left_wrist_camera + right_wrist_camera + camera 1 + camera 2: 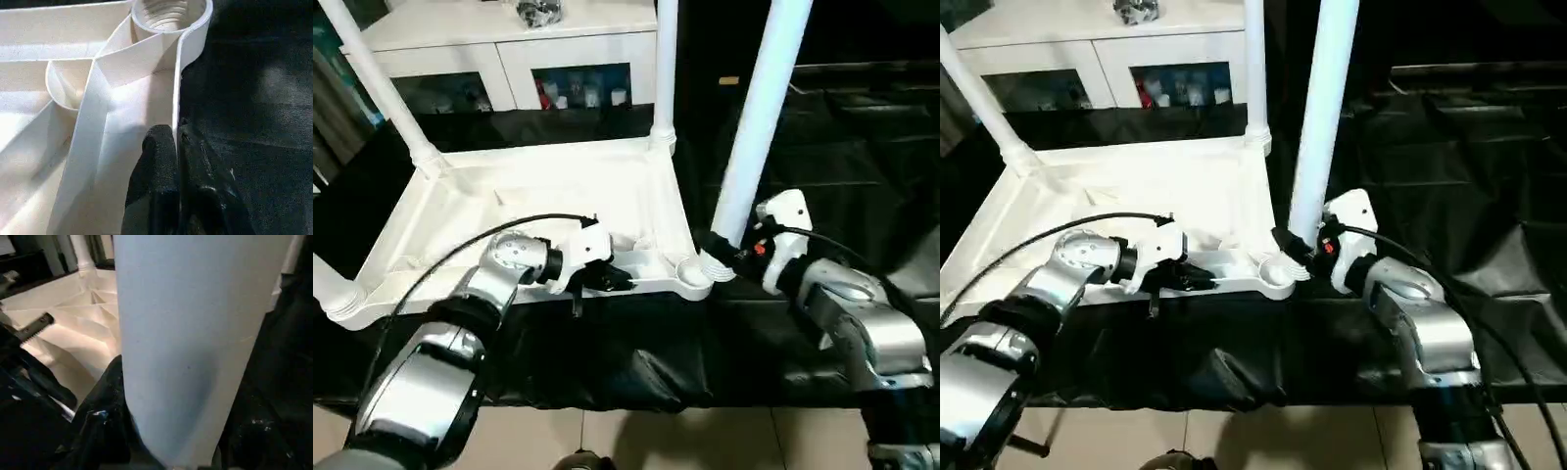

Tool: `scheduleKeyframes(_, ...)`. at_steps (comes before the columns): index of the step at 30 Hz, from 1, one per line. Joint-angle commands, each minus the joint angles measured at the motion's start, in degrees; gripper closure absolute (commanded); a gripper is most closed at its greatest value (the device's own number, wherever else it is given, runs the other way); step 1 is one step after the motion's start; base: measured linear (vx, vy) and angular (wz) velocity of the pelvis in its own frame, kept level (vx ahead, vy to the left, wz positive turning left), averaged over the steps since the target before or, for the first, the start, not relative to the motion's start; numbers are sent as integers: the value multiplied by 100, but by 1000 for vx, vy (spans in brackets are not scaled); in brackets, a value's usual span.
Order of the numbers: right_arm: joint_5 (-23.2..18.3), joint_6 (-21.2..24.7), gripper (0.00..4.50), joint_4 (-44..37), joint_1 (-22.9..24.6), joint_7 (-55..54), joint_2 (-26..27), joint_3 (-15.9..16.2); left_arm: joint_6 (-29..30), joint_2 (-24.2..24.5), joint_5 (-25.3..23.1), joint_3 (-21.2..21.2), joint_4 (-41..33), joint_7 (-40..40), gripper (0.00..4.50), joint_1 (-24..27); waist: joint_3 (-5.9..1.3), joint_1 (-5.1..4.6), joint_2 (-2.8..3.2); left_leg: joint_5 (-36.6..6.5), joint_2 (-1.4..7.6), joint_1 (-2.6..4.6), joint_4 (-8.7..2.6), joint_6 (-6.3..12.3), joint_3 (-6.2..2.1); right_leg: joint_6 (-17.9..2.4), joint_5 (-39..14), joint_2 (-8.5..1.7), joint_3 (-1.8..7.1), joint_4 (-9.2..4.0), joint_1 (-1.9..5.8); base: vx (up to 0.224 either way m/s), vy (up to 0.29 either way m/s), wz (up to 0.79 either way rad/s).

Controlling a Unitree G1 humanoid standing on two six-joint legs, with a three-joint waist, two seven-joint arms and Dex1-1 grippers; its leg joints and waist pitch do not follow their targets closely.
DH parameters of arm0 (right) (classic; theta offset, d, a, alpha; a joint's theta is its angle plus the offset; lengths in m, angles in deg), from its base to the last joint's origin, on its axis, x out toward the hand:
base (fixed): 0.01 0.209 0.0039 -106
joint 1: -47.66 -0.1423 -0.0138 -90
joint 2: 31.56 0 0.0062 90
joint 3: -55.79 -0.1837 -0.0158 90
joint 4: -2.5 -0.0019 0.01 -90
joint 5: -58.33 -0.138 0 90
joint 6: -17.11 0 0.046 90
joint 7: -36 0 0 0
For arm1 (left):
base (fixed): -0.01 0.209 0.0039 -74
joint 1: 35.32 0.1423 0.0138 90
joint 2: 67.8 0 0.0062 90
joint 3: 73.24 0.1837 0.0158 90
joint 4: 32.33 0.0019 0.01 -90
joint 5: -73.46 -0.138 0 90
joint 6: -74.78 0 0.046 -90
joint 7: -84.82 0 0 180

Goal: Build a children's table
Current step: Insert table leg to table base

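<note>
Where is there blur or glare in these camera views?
Right wrist view: the leg sits so close that it is soft and featureless. Left wrist view: the fingertips look soft against the tabletop rim. Head views: the tabletop glares bright against the black cloth.

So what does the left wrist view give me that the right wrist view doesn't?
Left wrist alone: the left tool shut on the table top's thin rim wall, with the empty corner socket just beyond. Right wrist alone: the leg up close, standing between the right tool's fingers, plus a far leg already seated. Both: the ribbed underside of the table top and the black cloth.
</note>
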Motion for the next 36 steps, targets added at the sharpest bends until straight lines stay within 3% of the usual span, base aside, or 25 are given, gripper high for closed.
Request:
scheduleKeyframes(1, -54, -102, 260, 33, -109, 57, 48, 102, 1024, 0, -125, -5, -344, -435, 450, 427, -336, 19, -146, -974, 650, 150, -462, 325, -280, -1691, -104, -631, 283, -435, 148, 0, 0, 0)
scheduleKeyframes(2, -54, -102, 260, 33, -109, 57, 48, 102, 1024, 0, -125, -5, -344, -435, 450, 427, -342, 16, -139, -992, 655, 163, -468, 276, -283, -1670, -140, -617, 283, -432, 141, 0, 0, 0)
scheduleKeyframes(4, -45, -117, 260, 68, -137, 57, 82, 116, 1688, -9, -73, -58, -1161, -599, 450, 712, -358, -3, -149, -896, 666, 140, -481, 270, -298, -1656, 53, -624, 277, -402, 176, 0, 0, 0)
scheduleKeyframes(6, -51, -117, 260, 79, -154, 56, 93, 106, 1984, 13, -130, -60, -1737, -739, 450, 940, -366, -26, -159, -731, 621, 132, -441, 395, -273, -1665, 299, -598, 274, -413, 161, 0, 0, 0)
scheduleKeyframes(10, -66, -115, 260, 92, -156, 77, 91, 72, 2407, 63, -186, -46, -2549, -830, 450, 1248, -378, -29, -169, -540, 612, 121, -410, 562, -264, -1658, 519, -586, 264, -398, 168, 0, 0, 0)
scheduleKeyframes(13, -66, -123, 260, 107, -130, 69, 73, 35, 2095, 224, -209, 28, -3277, -727, 450, 1562, -365, -36, -172, -569, 619, 95, -428, 589, -278, -1611, 351, -575, 257, -414, 176, 0, 0, 0)
scheduleKeyframes(15, -69, -132, 260, 115, -114, 64, 65, 24, 1723, 278, -157, 68, -3393, -661, 450, 1662, -384, -29, -147, -526, 609, 119, -410, 598, -270, -1578, 401, -549, 252, -407, 152, 0, 0, 0)
scheduleKeyframes(16, -68, -140, 260, 119, -106, 60, 65, 25, 1606, 261, -92, 56, -3364, -662, 394, 1674, -392, -29, -148, -479, 606, 120, -403, 609, -262, -1582, 519, -532, 251, -389, 146, 0, 0, 0)
scheduleKeyframes(18, -62, -160, 260, 124, -87, 45, 63, 25, 1420, 186, 85, 1, -3244, -670, 394, 1666, -398, 10, -113, -456, 594, 132, -385, 601, -253, -1596, 601, -535, 251, -382, 129, 0, 0, 0)
scheduleKeyframes(20, -72, -159, 260, 114, -71, 53, 33, -5, 1501, 141, 146, 10, -3209, -648, 381, 1638, -409, 28, -129, -415, 603, 140, -383, 578, -245, -1617, 752, -526, 246, -355, 121, 0, 0, 0)
scheduleKeyframes(21, -75, -159, 260, 120, -74, 56, 26, -15, 1441, 132, 142, 21, -3213, -663, 353, 1638, -410, 34, -138, -416, 604, 137, -379, 577, -248, -1621, 769, -529, 246, -352, 121, 0, 0, 0)
scheduleKeyframes(23, -72, -170, 260, 151, -85, 62, 9, -35, 1500, 26, 257, -49, -3207, -667, 353, 1628, -413, 40, -180, -368, 599, 120, -371, 605, -243, -1621, 807, -540, 244, -346, 132, 0, 0, 0)
scheduleKeyframes(25, -65, -191, 260, 214, -114, 73, -6, -52, 1554, -71, 403, -113, -3114, -593, 346, 1576, -422, 56, -172, -306, 595, 118, -354, 615, -237, -1636, 830, -556, 244, -333, 131, 0, 0, 0)
scheduleKeyframes(27, -53, -202, 260, 259, -143, 77, 3, -47, 1386, -50, 371, -80, -2884, -566, 346, 1488, -438, 60, -222, -115, 569, 90, -313, 730, -229, -1635, 998, -539, 240, -310, 124, 0, 0, 0)
scheduleKeyframes(30, -59, -186, 260, 282, -196, 98, 29, -16, 1217, -1, 357, -49, -2582, -498, 346, 1364, -433, 64, -204, -138, 573, 81, -299, 788, -232, -1608, 877, -542, 233, -306, 111, 0, 0, 0)
scheduleKeyframes(33, -72, -252, 260, 356, -287, 159, 69, 34, 1212, 48, 402, -73, -2306, -349, 346, 1227, -417, 48, -174, -351, 593, 90, -324, 689, -242, -1618, 564, -543, 233, -320, 101, 0, 0, 0)
scheduleKeyframes(36, -55, -255, 260, 435, -345, 144, 90, 37, 1147, 78, 409, -47, -2173, -270, 346, 1168, -422, 38, -179, -377, 589, 105, -325, 635, -232, -1644, 581, -536, 236, -319, 95, 0, 0, 0)
